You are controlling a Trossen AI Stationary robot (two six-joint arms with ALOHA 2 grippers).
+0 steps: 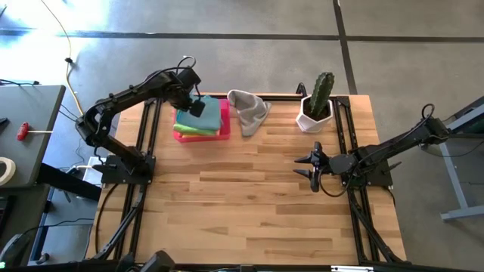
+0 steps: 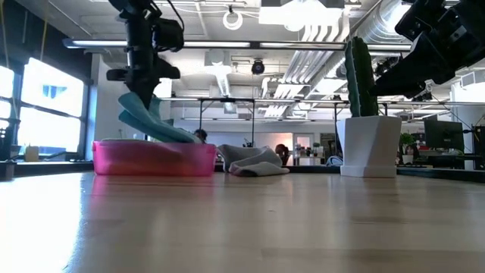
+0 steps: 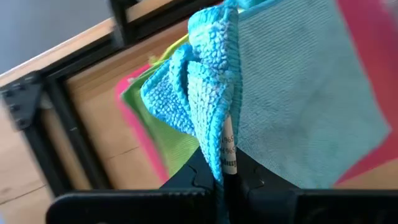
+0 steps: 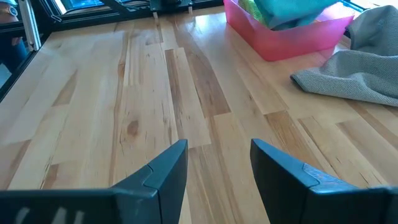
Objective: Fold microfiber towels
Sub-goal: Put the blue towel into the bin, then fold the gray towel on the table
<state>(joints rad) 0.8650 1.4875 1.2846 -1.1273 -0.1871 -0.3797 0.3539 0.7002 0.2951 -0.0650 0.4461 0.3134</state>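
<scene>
My left gripper (image 1: 195,104) is over the pink tray (image 1: 224,130) at the table's far left, shut on a light blue towel (image 1: 210,113). In the low view this towel (image 2: 150,120) slants from the gripper (image 2: 144,82) down into the tray (image 2: 151,161). Lime and green towels (image 3: 163,144) lie under it in the tray. A grey towel (image 1: 248,112) lies crumpled on the table just right of the tray. My right gripper (image 1: 311,168) waits open, above the table's right side, with nothing between its fingers (image 4: 168,168). My left gripper pinches a bunched fold of the light blue towel, at the edge with the white label (image 3: 229,152), between its two fingers; several layers are gathered there. The fingers come steeply from above. The towel hangs slack below them, its lower part resting in the tray.
A cactus in a white pot (image 1: 315,106) stands at the far right of the table. Black frame rails (image 1: 151,128) run along the table's left and right sides. Bare wood (image 1: 242,196) fills the middle and near part.
</scene>
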